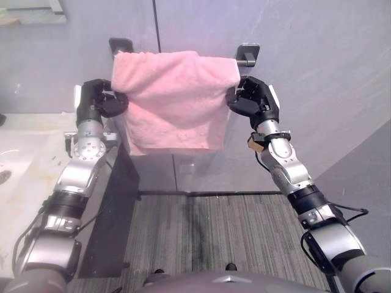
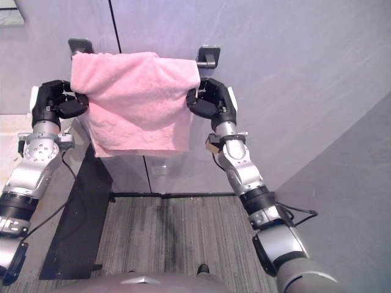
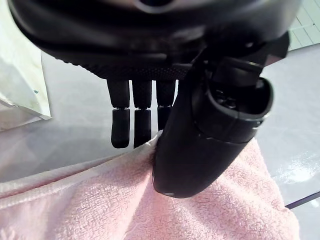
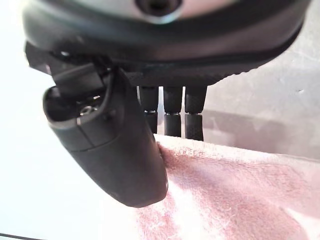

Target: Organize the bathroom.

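A pink towel (image 1: pixel 174 101) hangs folded over a wall rail in the upper middle of the frame, between two dark brackets (image 1: pixel 248 54). The left hand (image 1: pixel 98 101) holds the towel's left edge, thumb in front of the cloth and fingers (image 3: pixel 132 127) behind it, pinching the edge. The right hand (image 1: pixel 253 97) holds the right edge just below the right bracket in the same way, its fingers (image 4: pixel 172 117) behind the cloth and thumb pressed on the front. Striped grey carpet (image 1: pixel 214 238) covers the floor below.
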`<state>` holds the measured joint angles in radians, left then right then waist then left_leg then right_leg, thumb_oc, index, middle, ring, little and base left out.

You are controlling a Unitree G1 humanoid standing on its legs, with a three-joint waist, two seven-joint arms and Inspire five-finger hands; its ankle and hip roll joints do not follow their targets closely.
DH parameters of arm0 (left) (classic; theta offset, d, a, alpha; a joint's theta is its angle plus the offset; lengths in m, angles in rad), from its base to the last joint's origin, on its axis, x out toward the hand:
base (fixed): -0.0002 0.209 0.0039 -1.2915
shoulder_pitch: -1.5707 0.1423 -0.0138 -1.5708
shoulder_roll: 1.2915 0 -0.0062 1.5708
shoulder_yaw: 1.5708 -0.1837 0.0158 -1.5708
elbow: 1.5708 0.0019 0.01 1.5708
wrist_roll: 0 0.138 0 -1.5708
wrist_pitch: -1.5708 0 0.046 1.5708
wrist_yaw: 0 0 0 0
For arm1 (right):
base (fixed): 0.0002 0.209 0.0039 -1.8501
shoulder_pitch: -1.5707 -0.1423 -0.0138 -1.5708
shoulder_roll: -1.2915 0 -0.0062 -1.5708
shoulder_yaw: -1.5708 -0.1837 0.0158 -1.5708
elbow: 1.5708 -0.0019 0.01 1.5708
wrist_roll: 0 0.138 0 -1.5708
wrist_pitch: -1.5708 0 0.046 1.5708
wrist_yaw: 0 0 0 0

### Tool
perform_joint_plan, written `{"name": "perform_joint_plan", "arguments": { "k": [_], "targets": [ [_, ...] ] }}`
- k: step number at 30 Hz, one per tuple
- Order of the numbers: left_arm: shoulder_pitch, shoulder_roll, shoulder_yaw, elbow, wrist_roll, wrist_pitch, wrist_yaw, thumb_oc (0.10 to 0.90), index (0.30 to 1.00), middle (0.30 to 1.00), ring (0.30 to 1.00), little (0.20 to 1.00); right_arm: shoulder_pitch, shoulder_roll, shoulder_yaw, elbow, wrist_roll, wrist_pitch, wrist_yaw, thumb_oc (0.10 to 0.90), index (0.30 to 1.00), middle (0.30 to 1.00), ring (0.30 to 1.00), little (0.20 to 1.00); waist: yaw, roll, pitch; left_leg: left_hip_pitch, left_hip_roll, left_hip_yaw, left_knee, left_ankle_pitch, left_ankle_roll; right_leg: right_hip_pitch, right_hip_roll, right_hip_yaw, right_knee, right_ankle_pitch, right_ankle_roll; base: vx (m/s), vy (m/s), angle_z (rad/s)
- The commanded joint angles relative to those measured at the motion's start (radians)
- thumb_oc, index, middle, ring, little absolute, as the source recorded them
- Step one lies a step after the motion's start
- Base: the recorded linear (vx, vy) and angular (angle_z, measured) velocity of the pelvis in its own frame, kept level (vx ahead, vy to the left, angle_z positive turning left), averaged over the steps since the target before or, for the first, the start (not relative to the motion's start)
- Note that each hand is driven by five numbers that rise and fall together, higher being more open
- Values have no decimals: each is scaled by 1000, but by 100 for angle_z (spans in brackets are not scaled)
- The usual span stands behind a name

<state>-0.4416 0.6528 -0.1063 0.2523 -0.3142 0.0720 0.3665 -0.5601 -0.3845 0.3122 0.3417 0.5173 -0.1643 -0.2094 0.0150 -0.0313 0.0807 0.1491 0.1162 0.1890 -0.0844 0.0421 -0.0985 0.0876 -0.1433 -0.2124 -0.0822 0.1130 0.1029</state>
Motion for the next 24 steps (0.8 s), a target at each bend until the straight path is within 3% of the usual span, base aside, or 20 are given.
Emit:
{"name": "perform_joint_plan", "arguments": {
  "k": [1,15,24],
  "targets": [
    [-67,73,27,-10,13,-95,11,400,300,300,300,300,106,-50,-31,-34,-37,-105,-20,400,300,300,300,300,-54,39,-73,0,-38,3,-3,-47,38,40,63,27,-5,-90,-5,0,0,0],
    [-66,33,-3,-25,-13,-80,-24,400,300,300,300,300,136,-45,-60,-3,-13,-79,-96,400,300,300,300,300,-67,41,-66,2,-33,12,-3,-46,38,40,68,33,-5,-91,-8,0,0,0],
    [-38,-20,4,-40,-45,-69,21,400,300,300,300,300,153,28,-69,-38,15,-87,-179,400,300,300,300,300,-67,44,-61,4,-32,15,-3,-43,40,44,71,36,-5,-93,-15,0,0,0]
  ]
}}
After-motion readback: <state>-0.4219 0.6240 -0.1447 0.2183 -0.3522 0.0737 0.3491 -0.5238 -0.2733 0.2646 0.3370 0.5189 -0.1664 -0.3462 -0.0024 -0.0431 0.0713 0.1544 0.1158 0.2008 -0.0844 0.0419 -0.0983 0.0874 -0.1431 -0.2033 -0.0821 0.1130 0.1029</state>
